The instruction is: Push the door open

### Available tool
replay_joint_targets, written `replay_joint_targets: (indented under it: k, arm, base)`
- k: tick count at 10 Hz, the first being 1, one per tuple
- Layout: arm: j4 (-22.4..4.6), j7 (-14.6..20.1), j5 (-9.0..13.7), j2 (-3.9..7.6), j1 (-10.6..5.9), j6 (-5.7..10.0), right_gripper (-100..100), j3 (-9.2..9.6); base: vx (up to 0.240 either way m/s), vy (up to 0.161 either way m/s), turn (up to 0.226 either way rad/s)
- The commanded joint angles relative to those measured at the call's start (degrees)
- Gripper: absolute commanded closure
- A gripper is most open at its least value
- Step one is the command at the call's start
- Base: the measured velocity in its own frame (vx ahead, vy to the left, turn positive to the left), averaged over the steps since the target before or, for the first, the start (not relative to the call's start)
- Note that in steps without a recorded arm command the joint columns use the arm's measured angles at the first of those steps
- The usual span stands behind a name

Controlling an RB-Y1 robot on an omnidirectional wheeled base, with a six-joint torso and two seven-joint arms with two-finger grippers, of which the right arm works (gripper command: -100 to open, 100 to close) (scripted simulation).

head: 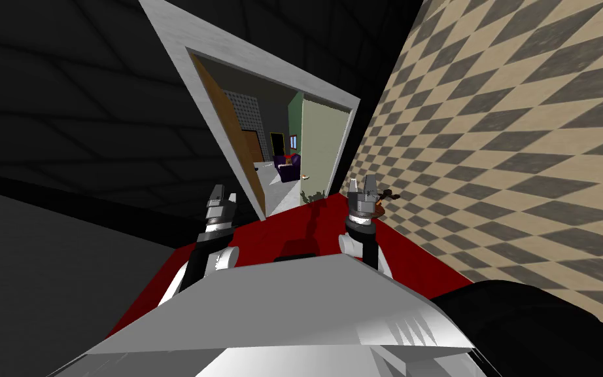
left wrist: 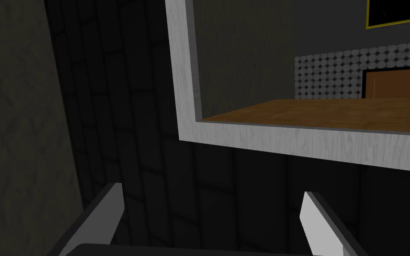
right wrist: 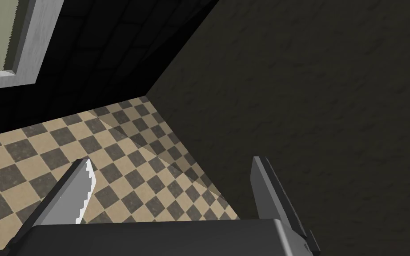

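Both empty, spread wide, left end effector point(head: 222, 194) near open brown door point(head: 235, 137), right end effector point(head: 365, 184) by checkered wall point(head: 503, 131)

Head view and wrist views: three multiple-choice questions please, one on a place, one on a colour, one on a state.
1. Where is the brown door? A. swung aside by the frame's left post B. shut across the frame C. lying flat
2. What colour is the floor before the frame? A. blue B. red C. green
3. How do the fingers of the left gripper stand? A. shut B. clamped on a handle C. open
Answers: 1 A, a room shows past it; 2 B, red up to the frame; 3 C, they stand apart, holding nothing.
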State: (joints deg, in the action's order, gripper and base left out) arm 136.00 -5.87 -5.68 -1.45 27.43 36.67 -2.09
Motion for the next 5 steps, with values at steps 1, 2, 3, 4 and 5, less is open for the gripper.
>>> replay_joint_targets:
  k: [1,2,3,4,5]
  arm:
    - [-2.0,0.1,0.2,0.77,-0.73,0.17,-100,0.21]
    - [-2.6,0.1,0.2,0.96,-0.95,0.23,-100,0.27]
    - [-3.8,0.1,0.3,1.35,-1.39,0.33,-100,0.39]
    - [-5.0,0.2,0.4,1.74,-1.83,0.43,-100,0.52]
    - [-5.8,0.2,0.4,1.96,-2.12,0.50,-100,0.60]
  base:
    - [0.068,-0.024,0.025]
    - [0.093,-0.020,0.026]
    - [0.093,-0.022,0.012]
    - [0.094,-0.040,0.019]
    - [0.088,-0.045,0.017]
